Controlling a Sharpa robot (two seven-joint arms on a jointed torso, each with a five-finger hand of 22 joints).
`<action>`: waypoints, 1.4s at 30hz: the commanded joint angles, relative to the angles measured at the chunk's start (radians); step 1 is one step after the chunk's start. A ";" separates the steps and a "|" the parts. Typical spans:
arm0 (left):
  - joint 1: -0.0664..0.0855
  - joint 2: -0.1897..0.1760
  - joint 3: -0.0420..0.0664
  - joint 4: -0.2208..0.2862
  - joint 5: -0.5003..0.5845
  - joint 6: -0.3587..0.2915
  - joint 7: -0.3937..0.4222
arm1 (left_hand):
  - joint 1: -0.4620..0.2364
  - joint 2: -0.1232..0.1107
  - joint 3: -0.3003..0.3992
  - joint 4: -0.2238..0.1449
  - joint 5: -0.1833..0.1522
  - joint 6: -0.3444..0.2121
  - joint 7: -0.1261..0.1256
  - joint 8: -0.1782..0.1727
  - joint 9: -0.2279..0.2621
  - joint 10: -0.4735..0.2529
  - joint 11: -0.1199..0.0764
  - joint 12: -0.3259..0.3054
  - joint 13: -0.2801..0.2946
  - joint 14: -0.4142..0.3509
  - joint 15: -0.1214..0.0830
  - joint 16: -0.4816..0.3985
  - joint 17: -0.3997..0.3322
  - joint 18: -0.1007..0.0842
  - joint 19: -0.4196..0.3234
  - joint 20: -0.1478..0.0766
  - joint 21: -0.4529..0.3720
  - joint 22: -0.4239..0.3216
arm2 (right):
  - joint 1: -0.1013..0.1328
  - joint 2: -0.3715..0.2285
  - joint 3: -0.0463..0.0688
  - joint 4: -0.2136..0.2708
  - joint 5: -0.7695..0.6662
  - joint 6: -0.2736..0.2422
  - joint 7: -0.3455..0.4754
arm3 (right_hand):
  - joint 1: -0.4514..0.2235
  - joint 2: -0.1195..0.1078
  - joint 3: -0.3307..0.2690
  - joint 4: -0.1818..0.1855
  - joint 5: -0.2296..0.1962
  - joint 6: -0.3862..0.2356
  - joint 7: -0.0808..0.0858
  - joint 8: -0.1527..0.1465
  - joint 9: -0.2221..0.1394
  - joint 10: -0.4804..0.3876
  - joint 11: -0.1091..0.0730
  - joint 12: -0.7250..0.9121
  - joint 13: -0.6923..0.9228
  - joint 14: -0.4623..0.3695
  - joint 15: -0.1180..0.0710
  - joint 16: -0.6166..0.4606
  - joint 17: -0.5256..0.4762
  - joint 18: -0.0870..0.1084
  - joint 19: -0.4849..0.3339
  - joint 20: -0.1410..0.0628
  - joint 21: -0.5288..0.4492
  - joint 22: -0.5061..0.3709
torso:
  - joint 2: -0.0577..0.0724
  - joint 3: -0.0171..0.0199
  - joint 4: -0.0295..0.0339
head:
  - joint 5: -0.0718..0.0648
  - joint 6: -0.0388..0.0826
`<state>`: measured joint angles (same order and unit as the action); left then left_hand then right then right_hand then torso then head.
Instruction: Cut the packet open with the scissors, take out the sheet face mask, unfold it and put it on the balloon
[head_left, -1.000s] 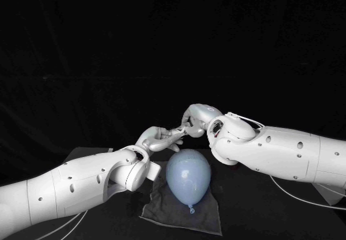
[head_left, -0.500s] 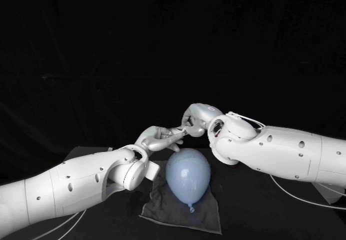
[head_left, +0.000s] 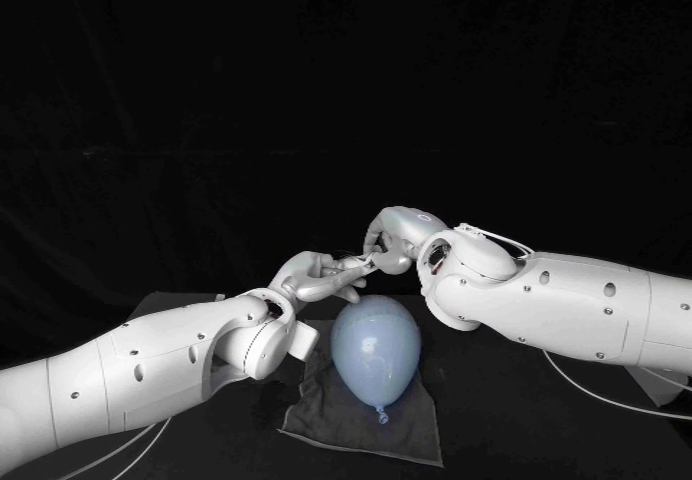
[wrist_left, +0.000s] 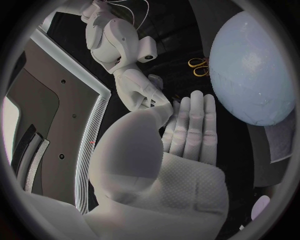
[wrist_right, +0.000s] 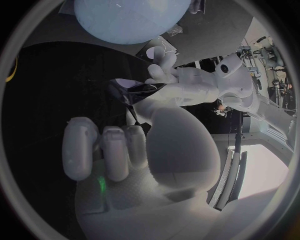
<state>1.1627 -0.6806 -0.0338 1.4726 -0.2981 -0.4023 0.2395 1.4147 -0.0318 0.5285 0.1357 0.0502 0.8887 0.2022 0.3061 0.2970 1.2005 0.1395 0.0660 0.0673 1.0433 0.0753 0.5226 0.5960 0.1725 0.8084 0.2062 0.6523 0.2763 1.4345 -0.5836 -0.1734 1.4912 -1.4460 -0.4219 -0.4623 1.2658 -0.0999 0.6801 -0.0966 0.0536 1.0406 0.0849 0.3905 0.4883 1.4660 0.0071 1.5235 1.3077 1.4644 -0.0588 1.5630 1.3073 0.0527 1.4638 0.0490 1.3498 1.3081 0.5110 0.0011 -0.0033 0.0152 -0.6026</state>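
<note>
Just beyond the balloon's rounded end, the left hand pinches what looks like the dark glossy packet while the right hand meets it, grip unclear; drawing out the mask seems next, needing a firm pinch.

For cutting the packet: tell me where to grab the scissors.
By the yellow handle loops of the scissors, which show just beside the balloon. Probably come down from above, on the side away from the balloon; the blades are hidden.
</note>
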 joint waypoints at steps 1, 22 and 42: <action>0.001 0.001 0.002 0.001 0.020 0.006 0.017 | -0.077 -0.060 -0.049 0.052 -0.002 -0.005 0.008 -0.008 -0.003 -0.008 0.002 0.002 0.001 0.002 0.009 0.005 0.004 0.005 -0.004 0.008 -0.020 -0.013 | 0.000 -0.003 0.001 0.008 -0.032 0.005 0.005 | 0.000 0.011 0.004 -0.004 -0.005 0.006 -0.003 0.003 0.001 0.090 -0.005 0.003 0.242 0.105 -0.001 0.005 0.255 -0.006 0.017 0.000 0.005 0.168 | 0.000 -0.0003 -0.0008 | 0.001 0.000; 0.002 -0.084 0.001 0.026 -0.265 0.006 -0.081 | 0.024 -0.124 -0.545 0.152 -0.002 -0.031 0.019 0.003 -0.002 -0.068 0.017 0.073 0.028 -0.086 0.032 -0.018 -0.023 0.011 0.033 0.045 -0.194 -0.135 | 0.000 0.005 0.000 -0.020 -0.129 0.016 -0.026 | 0.000 0.011 0.004 -0.005 -0.005 0.007 -0.004 0.004 0.002 0.091 -0.005 0.006 0.243 0.105 -0.002 0.006 0.259 -0.008 0.019 -0.001 0.010 0.170 | 0.000 -0.0009 -0.0001 | -0.013 -0.007; 0.017 -0.190 0.031 0.099 -0.375 -0.138 -0.064 | 0.010 -0.087 -0.607 0.159 0.001 -0.177 0.007 0.132 0.096 -0.115 0.002 0.175 0.096 0.002 0.009 0.020 -0.027 0.012 0.133 0.013 -0.207 -0.157 | 0.000 0.026 0.000 -0.051 -0.217 0.136 -0.060 | 0.001 0.010 0.005 -0.008 -0.005 0.008 -0.004 0.005 0.002 0.091 -0.006 0.008 0.244 0.106 -0.002 0.007 0.261 -0.009 0.021 -0.001 0.015 0.173 | 0.000 -0.0012 -0.0009 | -0.031 -0.012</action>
<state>1.1774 -0.8763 -0.0045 1.5648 -0.6521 -0.4748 0.1759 1.4470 -0.1131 -0.0704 0.2925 0.0502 0.7404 0.1971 0.4428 0.3913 1.0962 0.1395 0.2438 0.1623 1.0406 0.0828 0.5411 0.5708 0.1694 0.9356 0.2198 0.4511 0.1205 1.4342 -0.5593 -0.1739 1.4418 -1.6209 -0.3371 -0.5047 1.2658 -0.1000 0.6830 -0.0995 0.0536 1.0416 0.0800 0.3912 0.4900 1.4643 0.0055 1.5271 1.3080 1.4644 -0.0588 1.5636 1.3075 0.0527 1.4600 0.0520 1.3616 1.3080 0.5109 -0.0001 -0.0032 -0.0144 -0.6127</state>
